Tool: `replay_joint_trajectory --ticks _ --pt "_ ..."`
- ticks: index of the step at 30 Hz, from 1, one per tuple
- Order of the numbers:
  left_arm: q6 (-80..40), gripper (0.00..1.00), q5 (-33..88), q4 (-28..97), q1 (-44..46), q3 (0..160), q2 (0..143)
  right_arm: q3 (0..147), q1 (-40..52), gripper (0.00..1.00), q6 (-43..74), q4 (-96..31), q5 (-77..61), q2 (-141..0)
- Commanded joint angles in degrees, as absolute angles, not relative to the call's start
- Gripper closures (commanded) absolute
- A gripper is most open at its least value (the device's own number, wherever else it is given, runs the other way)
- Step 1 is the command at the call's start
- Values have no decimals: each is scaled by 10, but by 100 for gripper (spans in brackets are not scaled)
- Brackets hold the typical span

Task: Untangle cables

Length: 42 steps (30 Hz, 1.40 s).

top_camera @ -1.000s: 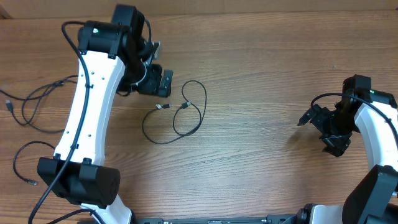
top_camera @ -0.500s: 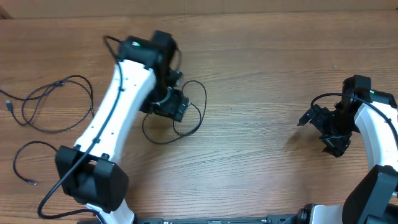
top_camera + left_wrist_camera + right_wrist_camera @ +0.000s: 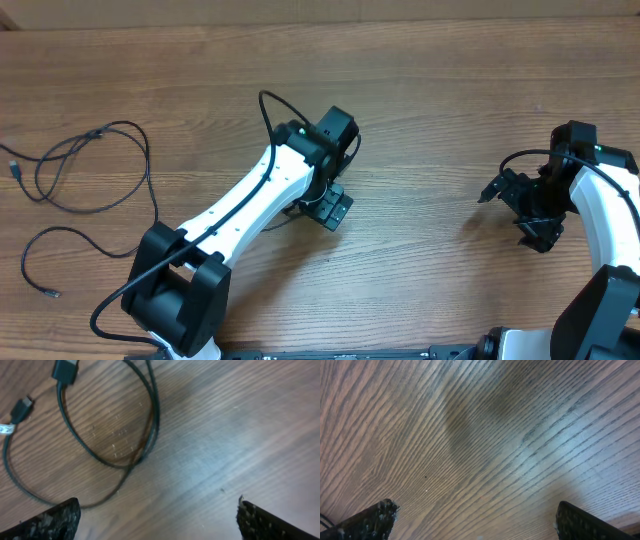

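Cables [image 3: 147, 160] lie in two places on the wooden table [image 3: 420, 100]. The looped cable [image 3: 156, 407] lies near the table's centre, under the left arm [image 3: 250, 200], which hides most of it from overhead. In the left wrist view it forms a loose oval loop crossing itself at the lower right, with two dark plugs [image 3: 65, 369] close together at the upper left. A small white tag [image 3: 5, 429] wraps the cord below the lower plug; any print on it is too small to read. A long cable meanders near the left edge. Its other end [image 3: 27, 260] curls below, joined to it.

The left gripper [image 3: 157, 520] hangs over bare wood just beside the loop, jaws spread wide, holding nothing. The right gripper [image 3: 515, 212] stands near the right edge, well apart from every cable, jaws equally wide and empty, bare wood beneath it [image 3: 475, 522]. Between the two grippers the table offers a broad unobstructed span.
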<state>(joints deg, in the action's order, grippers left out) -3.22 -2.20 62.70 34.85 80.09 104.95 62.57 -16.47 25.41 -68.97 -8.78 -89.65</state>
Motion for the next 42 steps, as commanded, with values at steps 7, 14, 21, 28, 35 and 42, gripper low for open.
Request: replay_joint_trajectory --ticks 7,14,21,28,35,42 --pt "-27 10 -50 478 346 712 1035 622 -166 0 250 -689 -91 -898" --pt "-27 14 -50 408 346 681 1035 622 -166 0 250 -689 -91 -898" --pt "-27 15 -49 378 345 644 1035 622 -166 0 250 -687 -91 -898" --pt "-28 28 -49 394 345 640 1035 622 -166 0 250 -687 -91 -898" --pt "-40 48 -48 456 345 639 1035 622 -166 0 250 -686 -91 -898" --pt "-43 50 -15 462 345 639 1035 622 -166 0 250 -685 -91 -898"
